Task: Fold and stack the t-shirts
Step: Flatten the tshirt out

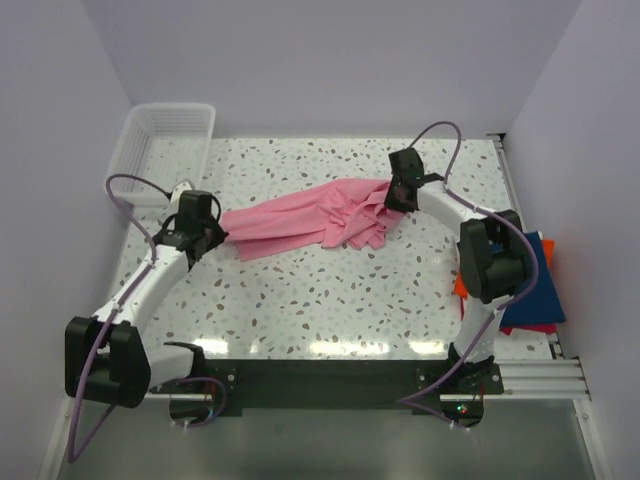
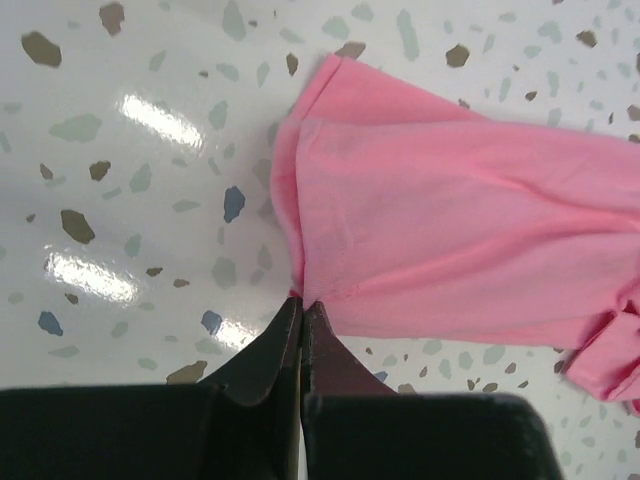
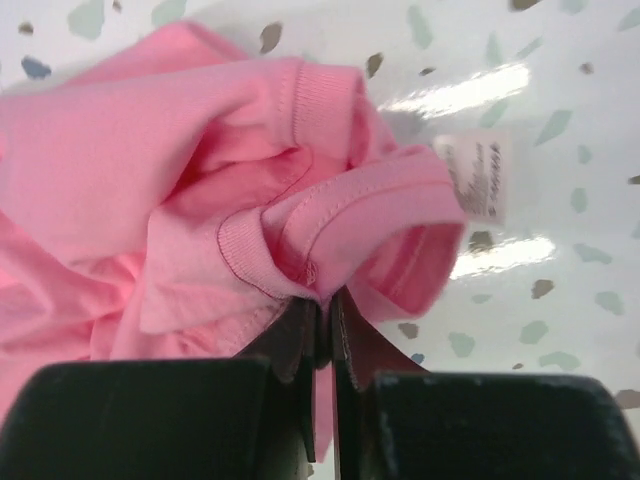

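Observation:
A light pink t-shirt (image 1: 300,222) lies bunched and stretched across the middle of the speckled table. My left gripper (image 1: 213,236) is shut on its left hem corner; in the left wrist view the closed jaws pinch the cloth edge (image 2: 301,297). My right gripper (image 1: 399,200) is shut on the shirt's collar end; the right wrist view shows the ribbed neckline (image 3: 300,240) clamped between the jaws, its white label (image 3: 478,175) hanging out. A folded navy blue t-shirt (image 1: 535,285) lies on an orange-red one (image 1: 462,285) at the table's right edge, partly behind the right arm.
A white mesh basket (image 1: 160,150) stands at the back left corner. A raised rail runs along the table's right side (image 1: 512,180). Purple cables loop from both arms.

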### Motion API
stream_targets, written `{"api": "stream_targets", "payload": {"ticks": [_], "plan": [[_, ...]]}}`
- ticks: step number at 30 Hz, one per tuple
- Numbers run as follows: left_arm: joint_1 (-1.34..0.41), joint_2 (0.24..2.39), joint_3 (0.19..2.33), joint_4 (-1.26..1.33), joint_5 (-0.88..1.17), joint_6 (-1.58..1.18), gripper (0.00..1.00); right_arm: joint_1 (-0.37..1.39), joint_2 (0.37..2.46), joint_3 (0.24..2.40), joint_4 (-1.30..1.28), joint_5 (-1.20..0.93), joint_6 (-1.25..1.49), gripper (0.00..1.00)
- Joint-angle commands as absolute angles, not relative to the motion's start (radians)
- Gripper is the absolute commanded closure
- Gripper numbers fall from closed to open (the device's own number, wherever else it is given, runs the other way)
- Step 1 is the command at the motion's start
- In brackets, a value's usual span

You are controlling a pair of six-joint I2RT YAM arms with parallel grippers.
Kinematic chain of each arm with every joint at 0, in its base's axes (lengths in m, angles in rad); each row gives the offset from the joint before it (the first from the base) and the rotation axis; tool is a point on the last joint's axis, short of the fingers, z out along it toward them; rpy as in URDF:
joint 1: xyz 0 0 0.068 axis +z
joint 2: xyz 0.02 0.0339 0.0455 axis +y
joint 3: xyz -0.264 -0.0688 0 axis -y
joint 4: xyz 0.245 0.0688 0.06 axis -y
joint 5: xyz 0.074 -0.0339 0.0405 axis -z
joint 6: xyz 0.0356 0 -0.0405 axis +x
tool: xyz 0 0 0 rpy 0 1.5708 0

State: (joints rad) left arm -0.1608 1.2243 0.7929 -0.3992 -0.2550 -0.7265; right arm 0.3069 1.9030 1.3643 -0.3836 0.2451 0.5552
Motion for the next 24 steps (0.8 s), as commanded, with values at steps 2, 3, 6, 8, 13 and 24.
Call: {"api": "stream_targets", "payload": {"ticks": [2,3,6,8,13,24], "plan": [[-0.092,1.174,0.926,-0.431,-0.247,-0.647,1.00,0.235,1.796,1.456,-0.432,0.278,0.542,1.00],[-0.078,1.167,0.940,-0.439,-0.238,-0.641,1.00,0.213,1.787,1.468,-0.440,0.272,0.538,1.00],[-0.014,1.158,1.002,-0.462,-0.200,-0.618,1.00,0.174,1.758,1.517,-0.471,0.250,0.537,1.00],[0.030,1.147,1.034,-0.471,-0.175,-0.607,1.00,0.155,1.738,1.540,-0.482,0.247,0.532,1.00],[0.064,1.103,1.037,-0.497,-0.150,-0.603,1.00,0.069,1.755,1.609,-0.515,0.215,0.535,1.00],[0.071,1.106,0.953,-0.465,-0.106,-0.606,1.00,0.041,1.711,1.476,-0.447,0.035,0.551,0.39]]}}
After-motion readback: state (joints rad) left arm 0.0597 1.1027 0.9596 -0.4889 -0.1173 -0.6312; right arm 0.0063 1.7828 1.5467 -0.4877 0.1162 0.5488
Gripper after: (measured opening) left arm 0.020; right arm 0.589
